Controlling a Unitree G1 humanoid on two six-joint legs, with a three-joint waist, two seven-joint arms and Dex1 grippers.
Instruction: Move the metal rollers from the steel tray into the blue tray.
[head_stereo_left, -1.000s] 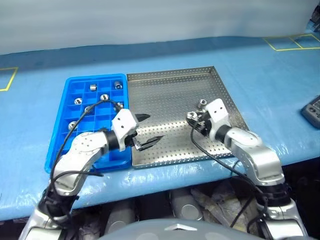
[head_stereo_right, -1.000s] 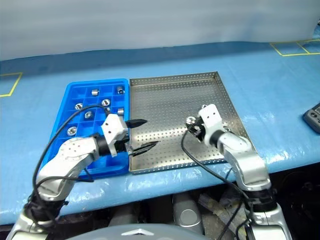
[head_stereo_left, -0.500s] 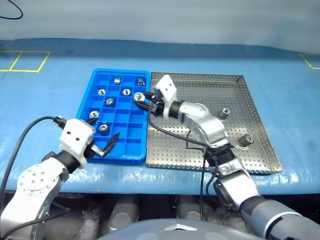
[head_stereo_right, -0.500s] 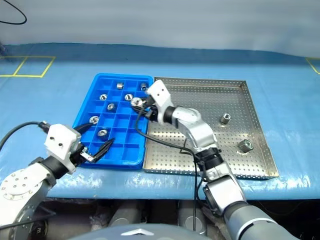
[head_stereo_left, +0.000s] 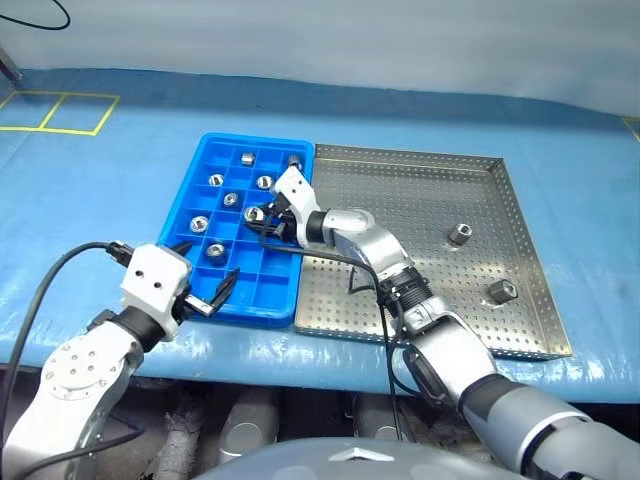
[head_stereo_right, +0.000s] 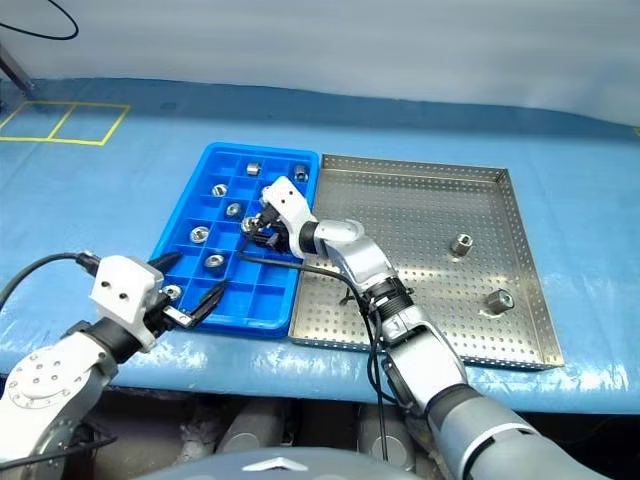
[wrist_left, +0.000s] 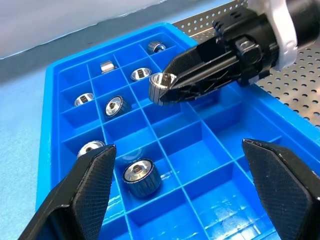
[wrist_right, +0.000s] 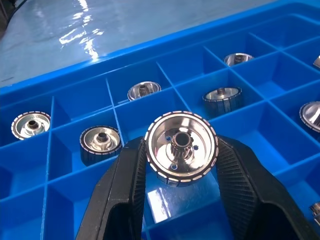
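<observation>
Over the blue tray (head_stereo_left: 196, 195), the left tool (head_stereo_left: 205, 291) waits wide open and empty at its near edge; the right tool (head_stereo_left: 256, 219) has swung in from the steel tray (head_stereo_left: 520, 215), gripping a metal roller (wrist_right: 181, 146) above a middle compartment; two rollers (head_stereo_left: 460, 234) remain there.

No text, label, brand or number can be read anywhere.
</observation>
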